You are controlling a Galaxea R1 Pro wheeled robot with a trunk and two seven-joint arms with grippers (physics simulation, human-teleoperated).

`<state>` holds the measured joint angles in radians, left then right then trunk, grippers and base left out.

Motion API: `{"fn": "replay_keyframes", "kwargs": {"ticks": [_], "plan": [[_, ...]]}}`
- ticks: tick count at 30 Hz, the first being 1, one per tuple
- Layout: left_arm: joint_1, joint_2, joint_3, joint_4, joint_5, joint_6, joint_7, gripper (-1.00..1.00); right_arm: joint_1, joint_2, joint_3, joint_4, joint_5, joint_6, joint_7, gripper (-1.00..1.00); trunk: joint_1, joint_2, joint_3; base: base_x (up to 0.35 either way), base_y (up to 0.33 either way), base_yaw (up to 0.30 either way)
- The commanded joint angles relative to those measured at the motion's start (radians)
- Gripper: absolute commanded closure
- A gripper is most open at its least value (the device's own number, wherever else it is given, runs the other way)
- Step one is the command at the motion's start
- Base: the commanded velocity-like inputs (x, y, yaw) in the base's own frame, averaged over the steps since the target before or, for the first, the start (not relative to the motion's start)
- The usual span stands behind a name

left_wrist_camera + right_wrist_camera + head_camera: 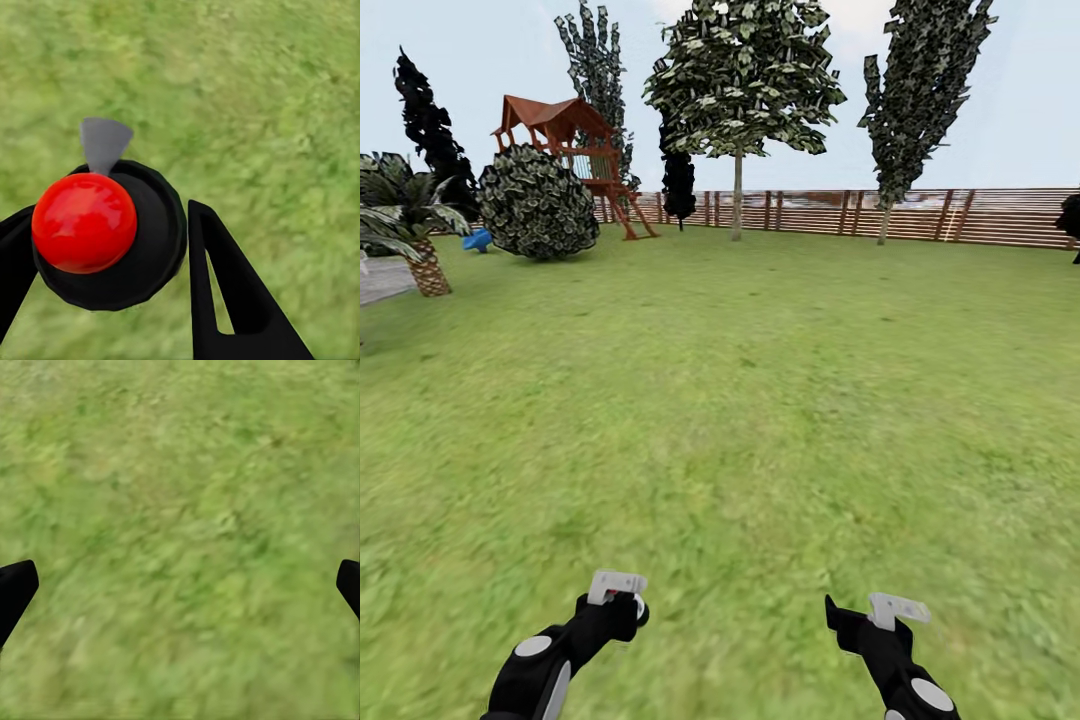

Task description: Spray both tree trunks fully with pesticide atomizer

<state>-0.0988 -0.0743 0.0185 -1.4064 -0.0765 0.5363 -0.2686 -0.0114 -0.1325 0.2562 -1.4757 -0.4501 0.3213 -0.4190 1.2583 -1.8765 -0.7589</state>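
Observation:
My left gripper hangs low over the grass, shut on the pesticide atomizer. In the left wrist view the atomizer is a round black body with a shiny red knob and a grey nozzle cone, sitting between the two black fingers. My right gripper is open over bare grass, its fingertips showing at the view's edges. Two tall trees stand far ahead by the fence, their trunks thin at this distance. No white specks are visible.
The grass lawn stretches ahead to a slatted wooden fence. A wooden playhouse with a blue slide, a round bush and a palm stand at far left. A paved patch lies at the left edge.

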Motion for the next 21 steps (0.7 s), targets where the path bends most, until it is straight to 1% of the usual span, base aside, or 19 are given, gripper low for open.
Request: {"fn": "replay_keyframes", "kwargs": {"ticks": [1, 12, 17, 21], "plan": [[-0.001, -0.001, 0.002, 0.002, -0.008, 0.003, -0.005, 1.00, -0.001, -0.001, 0.003, -0.002, -0.007, 0.003, -0.009, -1.00, 0.001, 0.000, -0.001, 0.342, 0.000, 0.000], [-0.001, -0.001, 0.008, 0.015, -0.005, -0.002, -0.010, 1.00, 0.003, -0.003, 0.003, -0.002, -0.007, 0.002, -0.008, -1.00, 0.001, 0.000, -0.001, 0.342, 0.000, 0.000], [-0.001, -0.001, 0.011, 0.025, -0.006, -0.004, -0.047, 1.00, 0.004, -0.003, 0.003, -0.002, -0.007, 0.002, -0.007, -1.00, 0.001, 0.000, -0.001, 0.342, 0.000, -0.001], [-0.002, -0.001, 0.012, 0.032, -0.006, -0.003, -0.057, 1.00, 0.004, -0.003, 0.003, -0.002, -0.007, 0.002, -0.008, -1.00, 0.001, 0.000, -0.001, 0.341, 0.000, -0.058]]}}
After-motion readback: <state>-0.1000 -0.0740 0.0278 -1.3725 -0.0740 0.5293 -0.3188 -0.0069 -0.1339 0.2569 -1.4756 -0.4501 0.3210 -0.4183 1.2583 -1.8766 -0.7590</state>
